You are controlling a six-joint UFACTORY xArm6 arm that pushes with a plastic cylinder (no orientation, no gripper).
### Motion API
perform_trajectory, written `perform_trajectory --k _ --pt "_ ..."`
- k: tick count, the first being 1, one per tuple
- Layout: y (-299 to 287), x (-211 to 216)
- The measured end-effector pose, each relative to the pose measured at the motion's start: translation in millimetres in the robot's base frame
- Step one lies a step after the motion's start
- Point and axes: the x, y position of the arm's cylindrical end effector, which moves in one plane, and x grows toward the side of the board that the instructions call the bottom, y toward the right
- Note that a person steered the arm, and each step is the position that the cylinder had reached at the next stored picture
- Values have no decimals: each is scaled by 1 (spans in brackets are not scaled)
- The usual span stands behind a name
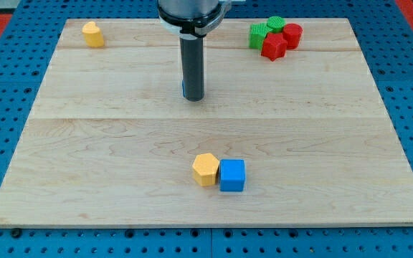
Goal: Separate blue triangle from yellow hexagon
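A yellow hexagon lies near the view's bottom centre, touching a blue cube on its right. My tip rests on the board in the upper middle, well above that pair. A thin sliver of a blue block shows at the rod's left edge, just by the tip. The rod hides most of it, so its shape cannot be made out. No blue triangle shows in full.
A second yellow block sits at the top left corner of the wooden board. At the top right, two green blocks and two red blocks are clustered together.
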Motion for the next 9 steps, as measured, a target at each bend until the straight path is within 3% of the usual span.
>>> perform_trajectory --k 1,4,6,9 --pt "8 -1" --pt "-20 -90" --pt "-35 -128" --pt "-28 -160"
